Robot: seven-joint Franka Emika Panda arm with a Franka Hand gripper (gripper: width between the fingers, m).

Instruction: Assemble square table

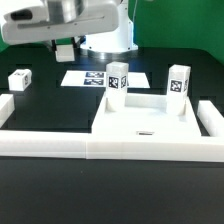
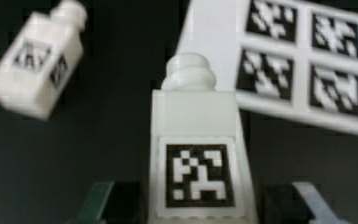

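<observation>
The square table's white slab (image 1: 150,122) lies at the front of the exterior view, inside the white bars. Two tagged leg blocks stand upright at its back corners, one (image 1: 117,82) at the exterior view's left and one (image 1: 179,82) at its right. A third leg (image 1: 20,80) (image 2: 37,62) lies loose on the black table at the far left. My gripper (image 1: 65,48) (image 2: 201,200) hangs above the table at the back left, shut on a fourth leg (image 2: 197,150). This leg sticks out between the dark fingers (image 2: 101,200), tag facing the wrist camera.
The marker board (image 1: 95,77) (image 2: 300,55) lies flat behind the slab, beside the held leg in the wrist view. Long white border bars (image 1: 60,148) run along the front, with short ones at both sides (image 1: 211,118). The robot's white base (image 1: 105,35) stands at the back.
</observation>
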